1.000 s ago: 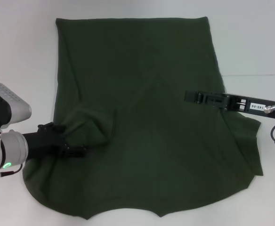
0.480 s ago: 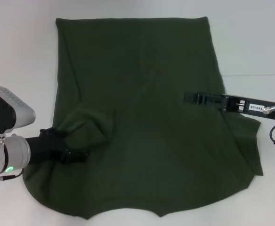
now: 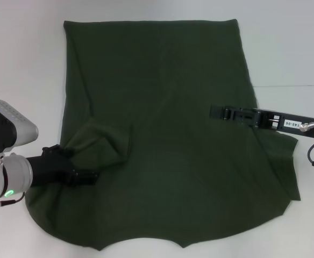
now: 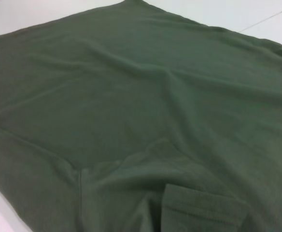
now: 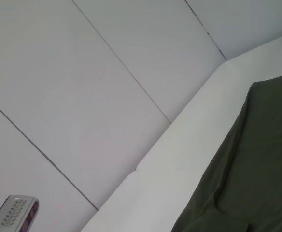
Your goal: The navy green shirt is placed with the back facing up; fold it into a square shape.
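White tabletop [image 3: 22, 59], plain white wall panels behind. Item: navy green shirt [image 3: 168, 123], spread back-up over the middle of the table, long axis running away from me, hem at the far edge.

Left gripper [image 3: 76, 173]: low at the shirt's near-left side, jaws open at a bunched fold of the sleeve region, which the left wrist view shows doubled over. I judge the fold must carry rightward, toward the shirt's midline; this arm is nearer.

Right gripper [image 3: 224, 113]: over the right half, well above the cloth; I cannot tell its opening.

Change: left gripper has barely moved; right unmoved.
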Controlling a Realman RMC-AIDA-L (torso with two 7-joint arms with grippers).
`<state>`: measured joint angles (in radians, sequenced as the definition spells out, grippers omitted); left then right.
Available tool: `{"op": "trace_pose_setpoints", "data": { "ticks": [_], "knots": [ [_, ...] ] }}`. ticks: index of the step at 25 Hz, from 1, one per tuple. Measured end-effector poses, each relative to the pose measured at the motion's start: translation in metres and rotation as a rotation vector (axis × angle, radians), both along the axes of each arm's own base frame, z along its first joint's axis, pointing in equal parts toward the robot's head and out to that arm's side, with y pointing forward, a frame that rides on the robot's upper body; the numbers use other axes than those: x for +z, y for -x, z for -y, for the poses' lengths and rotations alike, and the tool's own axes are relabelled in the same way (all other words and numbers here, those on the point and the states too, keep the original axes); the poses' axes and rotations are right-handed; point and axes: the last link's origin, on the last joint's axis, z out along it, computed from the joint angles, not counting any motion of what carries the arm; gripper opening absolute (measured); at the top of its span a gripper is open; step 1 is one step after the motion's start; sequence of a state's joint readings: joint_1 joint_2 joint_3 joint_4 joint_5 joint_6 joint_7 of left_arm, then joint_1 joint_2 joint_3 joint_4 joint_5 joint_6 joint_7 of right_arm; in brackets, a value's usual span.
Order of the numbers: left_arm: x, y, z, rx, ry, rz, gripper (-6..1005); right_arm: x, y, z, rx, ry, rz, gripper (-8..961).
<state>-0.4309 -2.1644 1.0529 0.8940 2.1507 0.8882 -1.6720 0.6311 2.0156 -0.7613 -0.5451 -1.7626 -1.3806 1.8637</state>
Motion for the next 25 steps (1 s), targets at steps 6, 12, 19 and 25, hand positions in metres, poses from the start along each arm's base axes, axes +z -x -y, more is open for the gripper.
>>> {"op": "trace_pose_setpoints", "data": {
  "ticks": [6,12,19,25],
  "knots": [
    [-0.0018,0.0016,0.0022,0.003,0.007,-0.001,886,0.0006,-0.0004,-0.0001,-0.001,-0.001,0.001,900],
    [-0.0017,0.0017,0.0026,0.002,0.008,-0.002,870,0.0008,-0.0006,0.0,0.0,-0.002,0.002,899],
    [0.004,0.0042,-0.0006,0.019,-0.02,0.001,851,0.0009,-0.0006,0.0001,0.001,-0.004,0.003,899],
    [0.0053,0.0047,-0.0012,0.021,-0.022,0.001,743,0.0007,-0.0002,-0.0001,0.002,-0.006,0.003,900]
  ]
}}
